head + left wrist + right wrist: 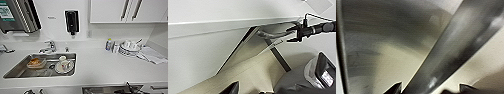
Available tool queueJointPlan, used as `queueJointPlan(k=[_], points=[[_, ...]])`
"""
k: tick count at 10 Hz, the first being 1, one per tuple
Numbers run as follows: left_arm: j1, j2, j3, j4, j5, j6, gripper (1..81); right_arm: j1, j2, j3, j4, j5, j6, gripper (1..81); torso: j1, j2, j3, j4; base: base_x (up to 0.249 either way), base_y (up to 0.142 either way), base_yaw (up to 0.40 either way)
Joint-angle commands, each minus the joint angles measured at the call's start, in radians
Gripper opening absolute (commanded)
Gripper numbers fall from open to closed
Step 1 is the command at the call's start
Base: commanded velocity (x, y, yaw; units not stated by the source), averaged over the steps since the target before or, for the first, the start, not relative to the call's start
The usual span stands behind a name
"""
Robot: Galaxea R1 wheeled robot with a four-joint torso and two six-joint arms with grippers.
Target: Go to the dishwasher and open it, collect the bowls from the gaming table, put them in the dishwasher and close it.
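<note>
The dishwasher (112,89) is seen ajar below the counter (105,67); its handle (456,50) is straddled by the spread right gripper (429,88).

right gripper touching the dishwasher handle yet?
Cannot tell. In the right wrist view the steel handle bar runs between the right gripper's dark fingertips, but any contact lies below the frame edge.

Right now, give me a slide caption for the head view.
White kitchen counter with a steel sink holding dishes, faucet behind, wall soap dispenser above, dishwasher top edge below.
</note>
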Motion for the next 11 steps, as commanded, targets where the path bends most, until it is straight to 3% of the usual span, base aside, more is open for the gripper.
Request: queueJointPlan(k=[1, 5, 9, 11], points=[[-0.084, -0.04, 0.021, -0.002, 0.027, 0.009, 81.1, 0.081, 0.009, -0.022, -0.014, -0.094, -0.001, 81.1, 0.0, 0.0, 0.0, 0.0, 0.0, 0.0, 0.0], [-0.07, -0.032, 0.007, -0.002, 0.027, 0.009, 81.1, 0.026, 0.035, -0.051, -0.034, -0.094, -0.004, 81.1, 0.0, 0.0, 0.0, 0.0, 0.0, 0.0, 0.0], [-0.069, -0.021, -0.005, -0.002, 0.027, 0.009, 81.1, -0.067, -0.066, 0.006, -0.04, -0.042, -0.015, 81.1, 0.0, 0.0, 0.0, 0.0, 0.0, 0.0, 0.0], [-0.058, -0.012, -0.007, -0.002, 0.027, 0.009, 81.1, -0.115, -0.084, 0.01, -0.088, -0.016, -0.015, 81.1, 0.0, 0.0, 0.0, 0.0, 0.0, 0.0, 0.0]])
